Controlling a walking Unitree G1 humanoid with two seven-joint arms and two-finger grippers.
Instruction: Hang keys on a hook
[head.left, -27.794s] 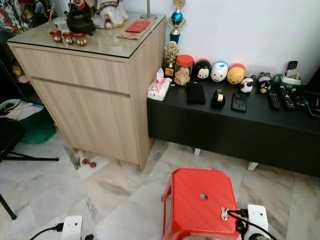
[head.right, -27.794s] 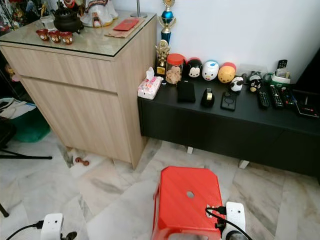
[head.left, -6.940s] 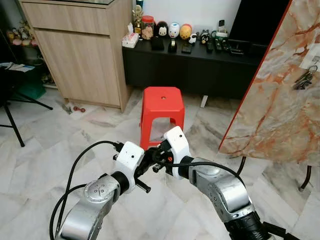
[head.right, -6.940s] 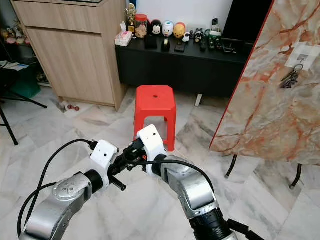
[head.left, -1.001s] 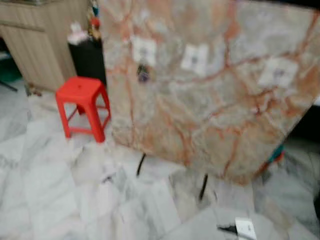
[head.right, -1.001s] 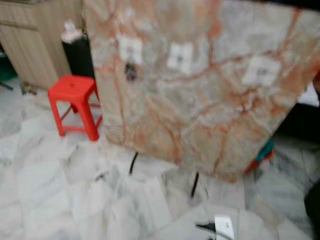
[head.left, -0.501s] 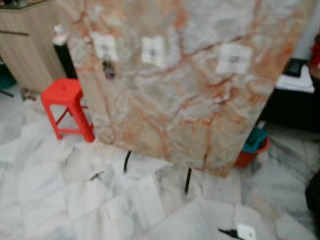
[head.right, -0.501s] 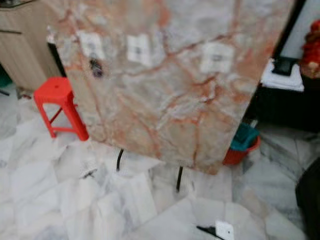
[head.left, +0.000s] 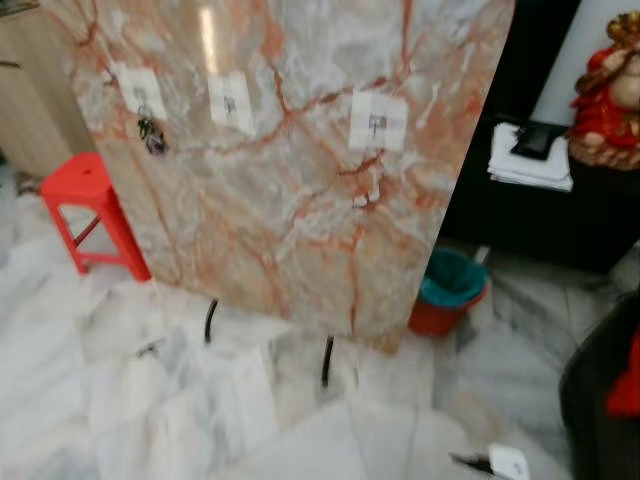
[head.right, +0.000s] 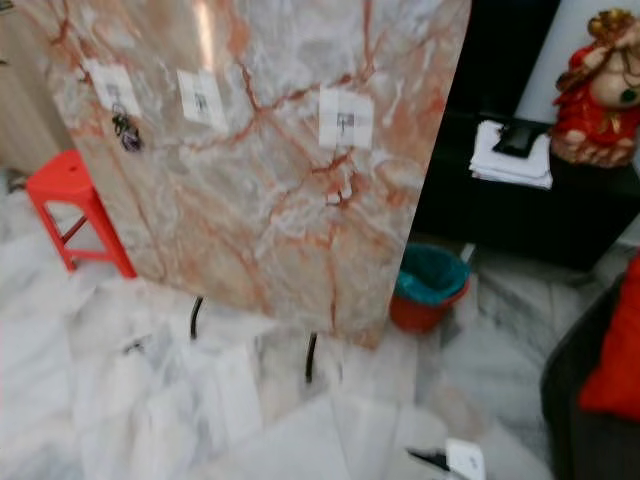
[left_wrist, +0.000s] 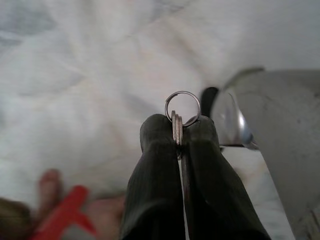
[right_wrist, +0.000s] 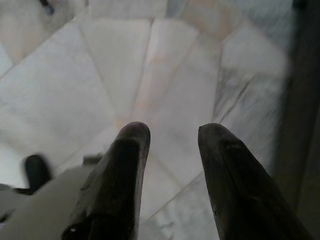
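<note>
L gripper (left_wrist: 178, 131) clamped tight on keys (left_wrist: 180, 117), key ring poking out just past its fingertips, marble floor (left_wrist: 75, 75) beyond. R gripper (right_wrist: 172, 135) w/ fingers spread apart, holding nothing, floor below it. Ahead: marble board (head.left: 300, 190) w/ three hooks; leftmost hook (head.left: 141, 92) carries another key bunch (head.left: 152, 137), middle hook (head.left: 230, 102) & right hook (head.left: 377, 122) bare. Red stool (head.left: 85, 205) beside the board.

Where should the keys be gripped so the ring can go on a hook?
As now: left gripper pinches the flat keys low, its fingers either side of the blades. That leaves the ring open beyond the fingertips, so it can be led ring first onto a free hook on the board.
</note>
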